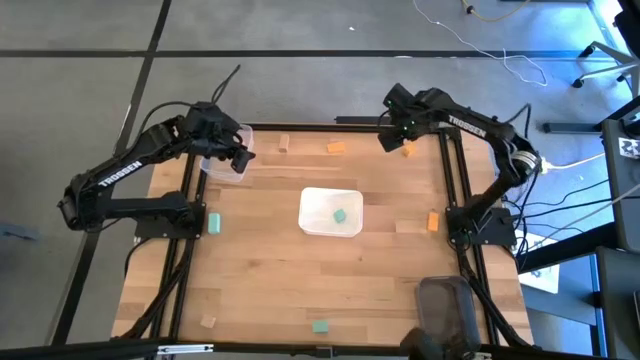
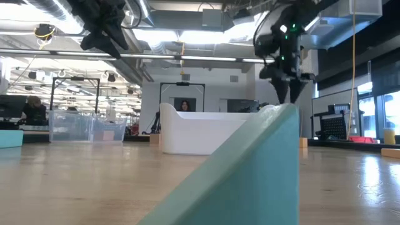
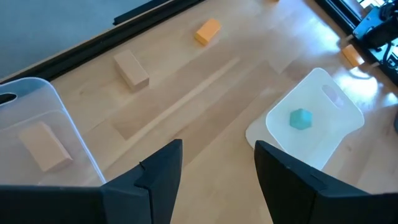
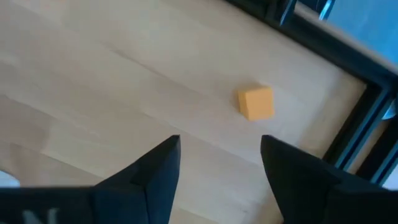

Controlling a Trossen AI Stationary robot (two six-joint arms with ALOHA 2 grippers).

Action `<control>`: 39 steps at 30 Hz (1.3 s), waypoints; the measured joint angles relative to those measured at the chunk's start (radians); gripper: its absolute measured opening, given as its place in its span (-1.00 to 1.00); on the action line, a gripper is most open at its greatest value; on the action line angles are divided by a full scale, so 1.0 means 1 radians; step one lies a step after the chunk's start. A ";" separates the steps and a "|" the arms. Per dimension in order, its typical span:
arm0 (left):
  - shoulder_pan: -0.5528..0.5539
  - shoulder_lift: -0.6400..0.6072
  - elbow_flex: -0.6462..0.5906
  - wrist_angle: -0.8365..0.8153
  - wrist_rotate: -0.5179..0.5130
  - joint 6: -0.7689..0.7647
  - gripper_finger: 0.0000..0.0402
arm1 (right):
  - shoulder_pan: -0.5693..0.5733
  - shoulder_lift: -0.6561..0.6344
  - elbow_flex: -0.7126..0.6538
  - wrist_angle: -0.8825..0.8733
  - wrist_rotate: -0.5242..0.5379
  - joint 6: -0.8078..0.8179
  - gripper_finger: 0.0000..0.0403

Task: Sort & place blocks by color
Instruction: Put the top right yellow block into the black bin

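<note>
High view: the wooden surface (image 1: 270,270) carries the white tray (image 1: 318,228) at centre with one teal block (image 1: 340,215) inside, and a clear tub (image 1: 232,168) at ten o'clock under the left gripper (image 3: 217,171), fingers spread, empty. At one o'clock the right gripper (image 4: 219,163) hovers, fingers spread and empty, over an orange block (image 4: 255,102) close to the black frame rail (image 4: 348,68). The risk, as I judge it: an off-centre descent could nudge that small cube against the rail, or a finger could strike the frame.
</note>
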 joint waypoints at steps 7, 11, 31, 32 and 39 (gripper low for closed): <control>0.000 0.000 0.000 0.000 0.000 -0.010 -0.04 | -0.106 0.107 0.000 -0.056 -0.039 -0.084 0.10; 0.000 0.000 0.000 0.000 0.000 -0.011 -0.04 | -0.136 0.162 0.000 -0.054 -0.040 -0.144 0.10; 0.000 0.000 0.000 0.000 -0.001 -0.018 -0.04 | -0.152 0.341 0.001 0.054 0.030 -0.291 0.10; 0.000 0.000 0.000 0.000 -0.002 -0.018 -0.04 | -0.153 0.345 0.001 0.054 0.030 -0.295 0.10; 0.000 0.001 0.000 0.000 -0.001 -0.018 -0.04 | -0.165 0.386 0.001 0.055 0.029 -0.297 0.10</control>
